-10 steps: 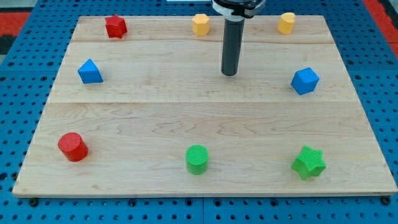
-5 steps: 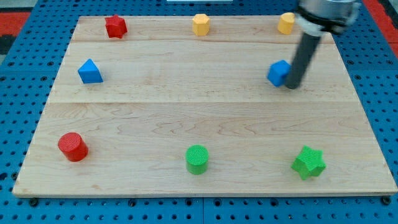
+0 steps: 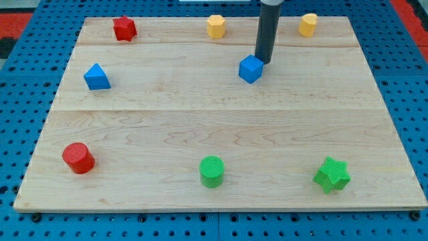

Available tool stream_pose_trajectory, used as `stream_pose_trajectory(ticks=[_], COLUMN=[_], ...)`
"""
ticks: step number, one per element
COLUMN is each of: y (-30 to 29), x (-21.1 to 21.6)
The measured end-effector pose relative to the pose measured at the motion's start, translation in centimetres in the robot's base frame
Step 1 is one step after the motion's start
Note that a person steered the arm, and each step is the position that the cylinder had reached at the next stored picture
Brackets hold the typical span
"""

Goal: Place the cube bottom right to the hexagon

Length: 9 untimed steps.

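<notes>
The blue cube (image 3: 251, 69) sits on the wooden board (image 3: 167, 127), right of centre in the upper half. The yellow hexagon (image 3: 215, 26) stands near the board's top edge, up and to the left of the cube. My tip (image 3: 263, 61) rests against the cube's upper right corner; the dark rod rises from it toward the view's top.
A yellow block (image 3: 307, 24) stands at the top right and a red star (image 3: 124, 28) at the top left. A blue triangular block (image 3: 97, 77) is at the left. A red cylinder (image 3: 79, 158), a green cylinder (image 3: 212, 171) and a green star (image 3: 332, 175) line the bottom.
My tip swung right to the cube's right side, then pushed it leftward. The cube has slid from the board's right side to just right of centre, slightly higher.
</notes>
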State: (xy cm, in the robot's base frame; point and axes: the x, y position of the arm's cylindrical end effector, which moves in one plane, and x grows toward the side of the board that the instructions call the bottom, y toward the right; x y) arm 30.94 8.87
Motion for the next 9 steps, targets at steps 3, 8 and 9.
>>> stream_pose_trajectory(ticks=[3, 8, 9], y=[0.8, -30.6, -30.5], x=[3.8, 0.9, 1.9])
